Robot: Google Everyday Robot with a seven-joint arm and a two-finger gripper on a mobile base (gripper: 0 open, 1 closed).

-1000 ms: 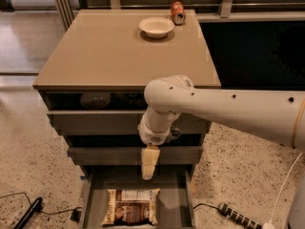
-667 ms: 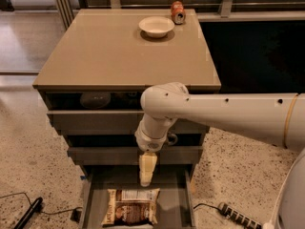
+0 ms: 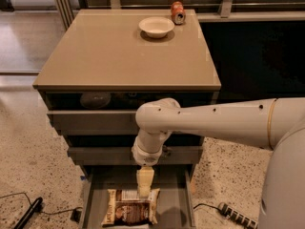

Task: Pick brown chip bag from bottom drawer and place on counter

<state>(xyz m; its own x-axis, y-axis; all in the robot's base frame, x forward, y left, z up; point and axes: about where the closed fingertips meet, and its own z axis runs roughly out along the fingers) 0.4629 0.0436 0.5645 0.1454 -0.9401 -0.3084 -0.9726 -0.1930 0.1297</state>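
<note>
Bag (image 3: 131, 210) crosswise in drawer (image 3: 174, 202) under end effector (image 3: 144, 189)

No legible text on the chip bag (image 3: 129, 209) by the claw (image 3: 144, 191).

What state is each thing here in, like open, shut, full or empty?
brown chip bag: lying flat in the bottom drawer.
bottom drawer: pulled open.
gripper: pointing down at the bag's top edge; contact unclear.
two upper drawers: slightly out, stepped.
bowl: upright on the counter, looks empty.
orange can: on the counter behind the bowl; upright or tipped, cannot tell.
</note>
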